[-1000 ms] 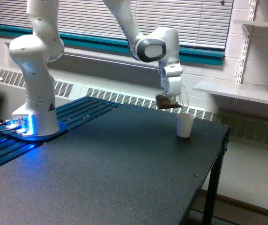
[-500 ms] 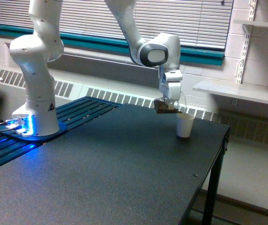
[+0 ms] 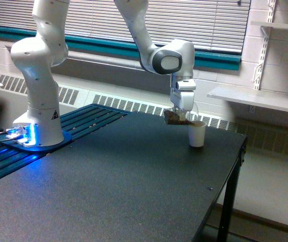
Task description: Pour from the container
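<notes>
A white robot gripper (image 3: 181, 112) pinches a small clear plastic cup of brown granules (image 3: 176, 117), tipped sideways, mouth toward the white paper cup (image 3: 197, 133) just beside it.

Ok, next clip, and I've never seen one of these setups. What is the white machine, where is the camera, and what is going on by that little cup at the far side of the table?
The white machine is a robot arm with joints, bolted to a base that glows blue at the exterior view's left. There is only one picture of this moment, taken by a camera standing off the arm and looking across a dark table. At the arm's end is a gripper, its clamp-like hand. It holds a small clear container with brown granular stuff inside, tipped on its side. The container's mouth sits at the rim of a white paper cup, which stands upright on the table near its far edge. I cannot make out any grains falling. Behind are window blinds, a radiator grille and wall shelves.
</notes>
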You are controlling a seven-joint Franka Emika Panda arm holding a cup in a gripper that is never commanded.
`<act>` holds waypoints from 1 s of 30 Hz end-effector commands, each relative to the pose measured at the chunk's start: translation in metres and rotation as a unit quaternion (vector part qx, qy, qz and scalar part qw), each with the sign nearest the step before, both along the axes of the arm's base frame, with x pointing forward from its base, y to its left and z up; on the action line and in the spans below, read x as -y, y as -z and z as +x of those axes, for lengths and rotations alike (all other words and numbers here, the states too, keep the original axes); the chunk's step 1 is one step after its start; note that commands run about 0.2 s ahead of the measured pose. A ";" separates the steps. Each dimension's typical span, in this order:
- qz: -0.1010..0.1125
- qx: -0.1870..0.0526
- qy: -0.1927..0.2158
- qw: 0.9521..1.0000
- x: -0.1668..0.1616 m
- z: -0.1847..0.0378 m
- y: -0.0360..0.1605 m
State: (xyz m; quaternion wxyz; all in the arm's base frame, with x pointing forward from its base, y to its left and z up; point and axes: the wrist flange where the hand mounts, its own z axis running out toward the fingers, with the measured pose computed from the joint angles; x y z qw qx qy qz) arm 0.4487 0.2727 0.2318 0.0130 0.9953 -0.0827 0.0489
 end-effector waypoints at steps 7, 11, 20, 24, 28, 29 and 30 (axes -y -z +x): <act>-0.008 0.004 0.003 1.000 -0.008 0.010 -0.005; -0.012 0.000 -0.004 1.000 -0.010 0.011 -0.005; -0.030 -0.007 -0.024 0.999 -0.013 0.013 -0.007; -0.037 -0.006 -0.029 0.999 -0.014 0.013 -0.008; -0.042 -0.005 -0.033 0.999 -0.015 0.014 -0.009; -0.043 -0.005 -0.033 0.999 -0.015 0.015 -0.009; -0.045 -0.006 -0.034 0.998 -0.015 0.015 -0.010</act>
